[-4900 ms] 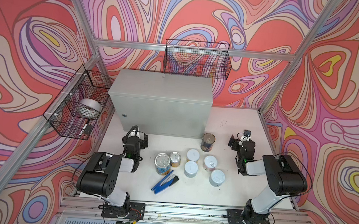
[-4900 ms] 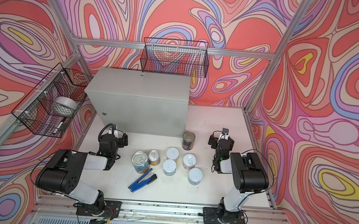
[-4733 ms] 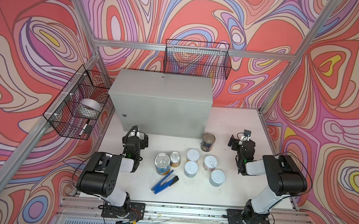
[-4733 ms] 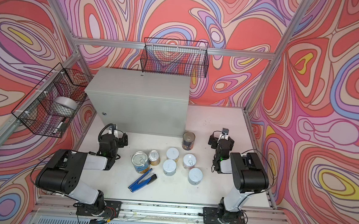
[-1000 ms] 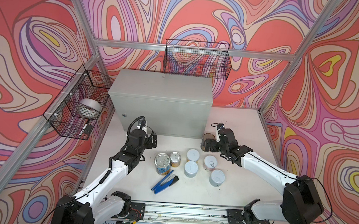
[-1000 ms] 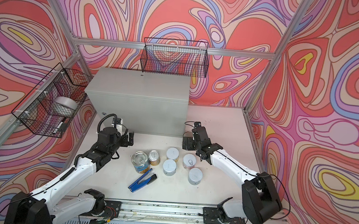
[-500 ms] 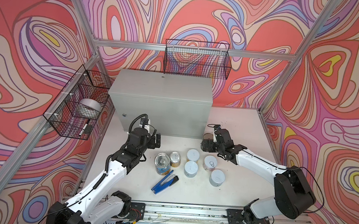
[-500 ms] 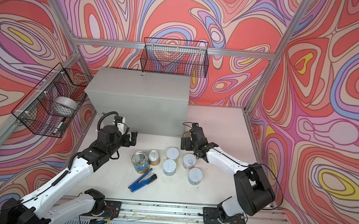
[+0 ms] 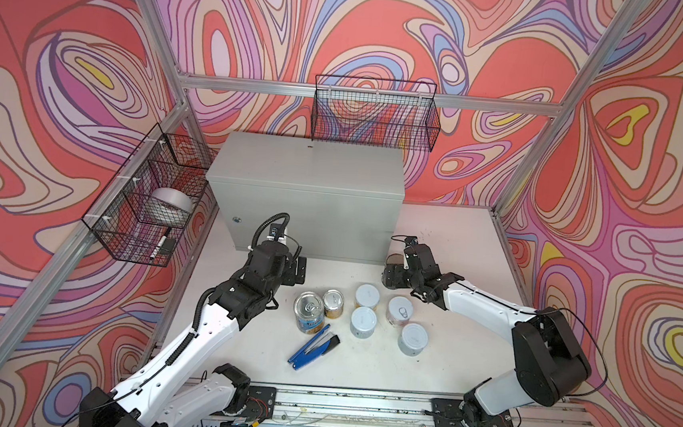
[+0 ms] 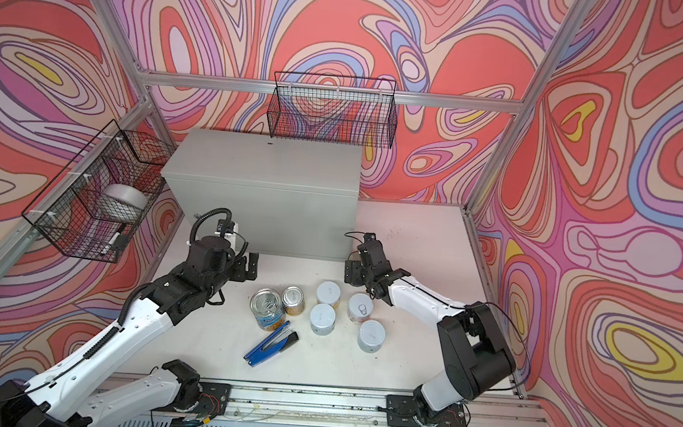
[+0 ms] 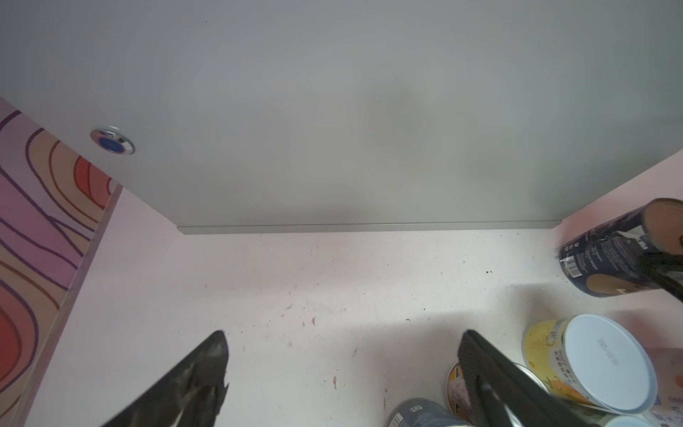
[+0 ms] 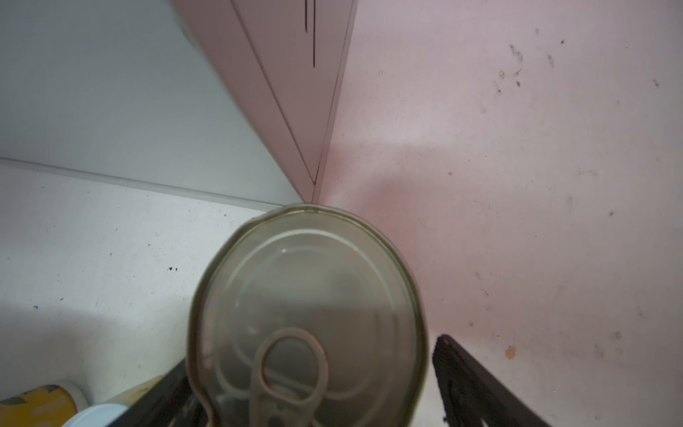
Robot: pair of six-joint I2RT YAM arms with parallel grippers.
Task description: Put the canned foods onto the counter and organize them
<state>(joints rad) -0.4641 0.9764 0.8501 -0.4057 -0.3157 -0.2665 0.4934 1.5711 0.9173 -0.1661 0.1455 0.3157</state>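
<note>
Right gripper [image 9: 394, 274] brought around dark can [image 12: 306, 295] since earlier; jaws' grip cannot be told. Left gripper [image 11: 343, 335]: jaws held open, empty.

light: bright, even | shadows: soft | right wrist: can [image 12: 306, 314] blurred

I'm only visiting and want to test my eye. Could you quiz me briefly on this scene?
1. True or false: a can already stands atop the large grey metal cabinet.
2. How many cylindrical food cans are on the white table?
3. What lies in the black wire basket on the left wall: A silver tape roll, B red mug, C green sponge?
Key: 1 false; 2 seven; 3 A.
</note>
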